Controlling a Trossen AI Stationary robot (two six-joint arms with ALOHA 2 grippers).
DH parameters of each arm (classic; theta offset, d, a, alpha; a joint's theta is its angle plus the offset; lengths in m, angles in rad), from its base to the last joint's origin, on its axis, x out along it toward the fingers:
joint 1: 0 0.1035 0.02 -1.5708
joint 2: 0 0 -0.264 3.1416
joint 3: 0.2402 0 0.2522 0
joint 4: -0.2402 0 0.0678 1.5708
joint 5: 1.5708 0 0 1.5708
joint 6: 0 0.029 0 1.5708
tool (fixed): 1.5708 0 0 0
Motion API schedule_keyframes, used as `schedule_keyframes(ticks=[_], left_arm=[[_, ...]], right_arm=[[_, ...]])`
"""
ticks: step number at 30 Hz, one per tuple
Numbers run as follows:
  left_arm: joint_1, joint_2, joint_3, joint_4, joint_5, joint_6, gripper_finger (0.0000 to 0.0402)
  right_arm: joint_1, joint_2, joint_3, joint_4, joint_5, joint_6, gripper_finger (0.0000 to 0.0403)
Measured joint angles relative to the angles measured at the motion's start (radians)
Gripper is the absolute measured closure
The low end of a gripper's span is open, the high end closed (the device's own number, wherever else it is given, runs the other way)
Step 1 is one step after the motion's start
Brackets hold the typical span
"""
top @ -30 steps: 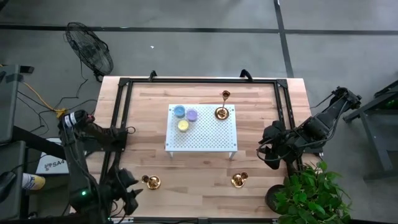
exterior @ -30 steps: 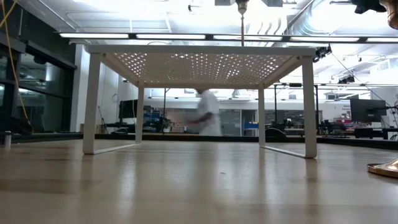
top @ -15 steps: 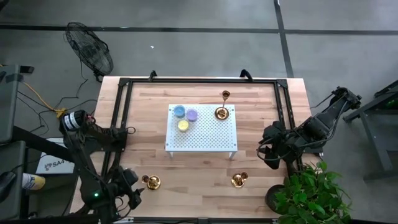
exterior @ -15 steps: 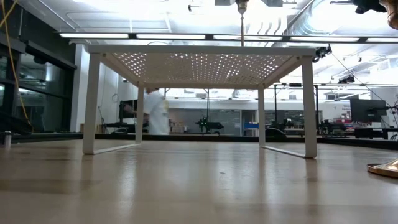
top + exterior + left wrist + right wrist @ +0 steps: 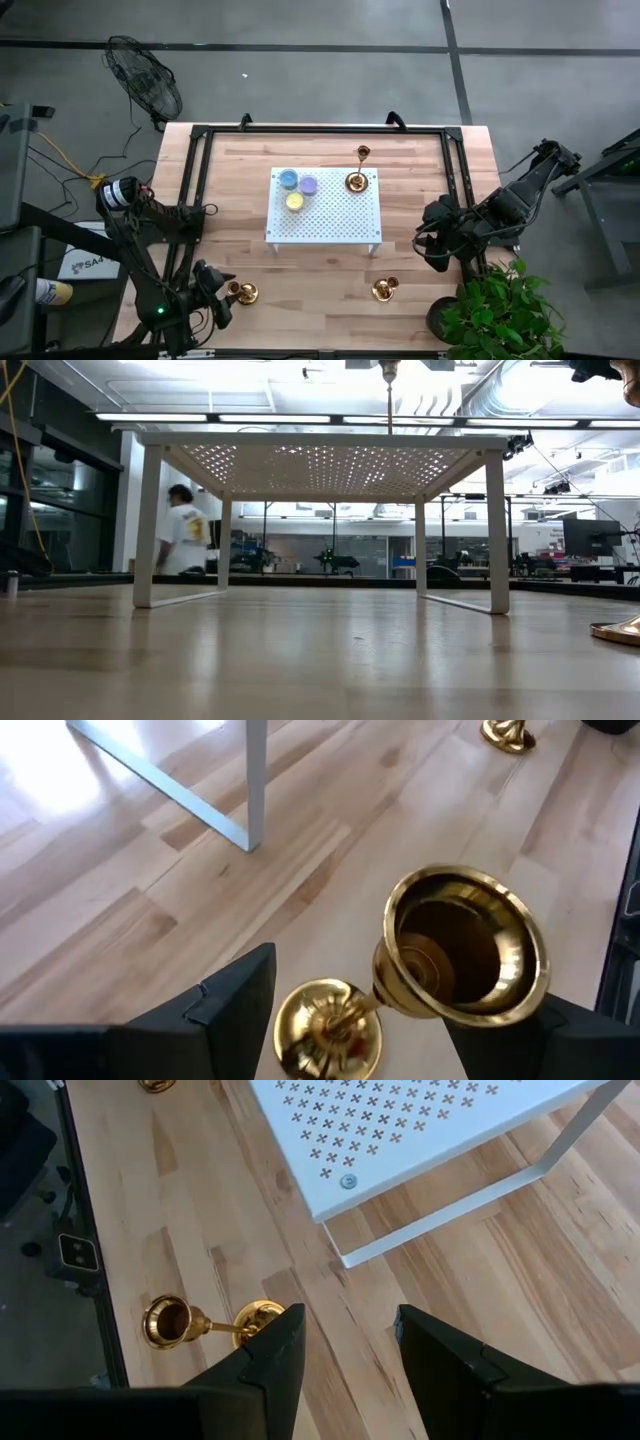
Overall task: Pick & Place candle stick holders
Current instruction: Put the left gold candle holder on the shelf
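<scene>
A brass candle stick holder (image 5: pixel 243 292) stands upright on the table near the front left. In the left wrist view its flared base (image 5: pixel 462 956) and cup (image 5: pixel 328 1031) show. My left gripper (image 5: pixel 221 298) (image 5: pixel 405 992) is open, one finger on each side of this holder; I see no touch. A second holder (image 5: pixel 385 289) (image 5: pixel 198 1325) stands upright near the front right. My right gripper (image 5: pixel 427 247) (image 5: pixel 350 1328) is open and empty at the table's right. A third holder (image 5: pixel 355 181) stands on the white rack (image 5: pixel 325 225).
Blue, purple and yellow candle discs (image 5: pixel 297 188) lie on the rack's far left corner. A black frame (image 5: pixel 195 180) runs around the table. A potted plant (image 5: pixel 495 315) stands at the front right corner. A person (image 5: pixel 185 540) walks in the room behind.
My left gripper has gone from the table's near left edge toward the standing holder, a little right and toward the far edge, until its open fingers stand around it. The holder has stayed where it was. The person behind has walked left.
</scene>
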Motion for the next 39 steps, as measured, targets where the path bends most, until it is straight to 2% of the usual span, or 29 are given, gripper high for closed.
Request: schedule_keyframes(ticks=[8,15,20,31,36,39], left_arm=[[0.0,0.0,0.0,0.004,-0.067,0.0,0.0147],[0.0,0.0,0.0,0.006,-0.072,0.0,0.0152],[0.0,0.0,0.001,0.011,-0.074,0.0,0.0187],[0.0,0.0,0.001,0.021,-0.087,0.009,0.0298],[0.0,0.0,0.001,0.056,-0.088,0.052,0.0307],[0.0,0.0,0.001,0.066,-0.09,0.053,0.0295]], right_arm=[[0.0,0.0,0.0,0.0,0.023,0.01,0.0249],[0.0,0.0,0.0,0.0,0.041,0.01,0.0249],[0.0,0.0,0.0,0.0,0.046,0.011,0.0249],[0.0,0.0,0.0,0.0,0.048,0.007,0.0249],[0.0,0.0,0.0,0.0,0.048,0.007,0.0249],[0.0,0.0,0.0,0.0,0.048,0.007,0.0249]])
